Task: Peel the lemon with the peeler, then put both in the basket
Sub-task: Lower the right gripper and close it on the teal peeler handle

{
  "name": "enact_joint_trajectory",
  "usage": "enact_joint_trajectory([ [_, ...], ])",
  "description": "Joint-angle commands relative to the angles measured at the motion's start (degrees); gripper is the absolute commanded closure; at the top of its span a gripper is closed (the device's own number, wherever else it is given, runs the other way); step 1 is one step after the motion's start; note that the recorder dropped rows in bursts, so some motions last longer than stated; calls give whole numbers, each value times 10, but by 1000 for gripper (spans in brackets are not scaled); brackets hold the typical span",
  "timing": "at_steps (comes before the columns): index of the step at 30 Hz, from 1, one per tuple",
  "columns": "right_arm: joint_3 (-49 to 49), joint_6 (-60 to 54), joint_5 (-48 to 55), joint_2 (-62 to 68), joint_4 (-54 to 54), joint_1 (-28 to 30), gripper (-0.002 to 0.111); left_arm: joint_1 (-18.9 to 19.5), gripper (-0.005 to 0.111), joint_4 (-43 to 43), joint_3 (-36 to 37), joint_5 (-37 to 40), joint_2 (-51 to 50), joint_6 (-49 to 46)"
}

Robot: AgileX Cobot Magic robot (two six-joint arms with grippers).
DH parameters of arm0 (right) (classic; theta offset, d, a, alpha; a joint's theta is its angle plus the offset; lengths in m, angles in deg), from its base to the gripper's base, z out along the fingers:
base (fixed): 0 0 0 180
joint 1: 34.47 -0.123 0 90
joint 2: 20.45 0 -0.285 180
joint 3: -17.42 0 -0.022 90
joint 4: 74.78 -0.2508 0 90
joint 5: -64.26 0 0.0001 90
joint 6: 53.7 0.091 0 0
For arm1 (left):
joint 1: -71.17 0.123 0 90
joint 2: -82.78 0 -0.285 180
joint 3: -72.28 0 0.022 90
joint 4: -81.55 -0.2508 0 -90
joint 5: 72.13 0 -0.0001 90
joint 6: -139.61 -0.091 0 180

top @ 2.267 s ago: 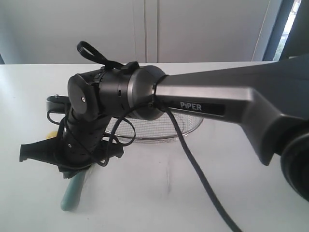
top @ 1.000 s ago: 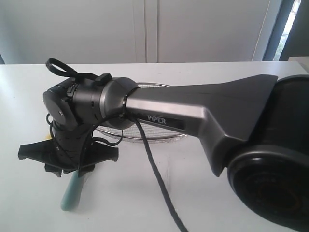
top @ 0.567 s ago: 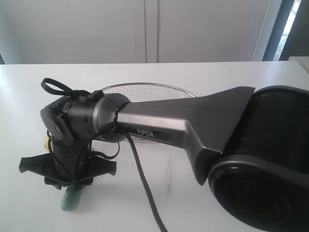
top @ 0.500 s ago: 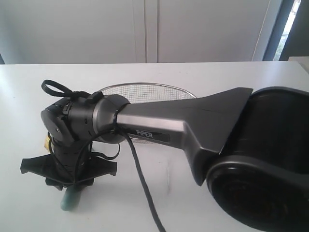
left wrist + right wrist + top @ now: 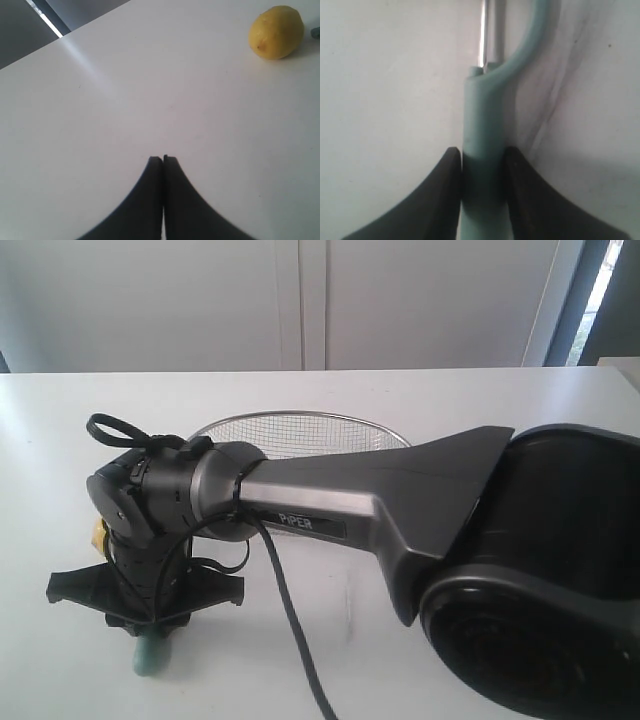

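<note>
The peeler (image 5: 482, 120) has a pale teal handle and a curved head with a metal blade. My right gripper (image 5: 482, 155) is shut on the handle, one finger against each side. In the exterior view the right arm reaches across to the left, with the gripper (image 5: 148, 625) pointing down at the table. Only the handle's end (image 5: 152, 654) sticks out below it. The yellow lemon (image 5: 276, 32) lies on the table, apart from my left gripper (image 5: 163, 159), which is shut on nothing. A sliver of lemon (image 5: 98, 536) shows behind the right wrist. The wire mesh basket (image 5: 300, 432) stands behind the arm.
The right arm's dark body (image 5: 520, 570) fills the lower right of the exterior view and hides much of the white table (image 5: 60, 440). A black cable (image 5: 290, 640) hangs from the wrist. White cabinet doors (image 5: 300, 300) stand behind the table.
The right arm has come down over the peeler, so less of the handle shows and more of the basket is uncovered. The peeler's end has stayed in place.
</note>
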Motion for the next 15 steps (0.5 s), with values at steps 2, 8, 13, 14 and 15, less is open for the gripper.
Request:
enact_joint_trajectory([
  [2, 0, 12, 24, 0, 8, 1, 108, 2, 107, -3, 4, -1, 2, 4],
  [8, 0, 15, 50, -29, 8, 1, 108, 2, 107, -3, 4, -1, 2, 4],
  [13, 0, 13, 92, -58, 11, 1, 108, 2, 107, -3, 4, -1, 2, 4],
  [14, 0, 13, 107, -65, 11, 1, 108, 2, 107, -3, 4, -1, 2, 4],
  [15, 0, -13, 122, -75, 11, 1, 108, 2, 107, -3, 4, -1, 2, 4],
])
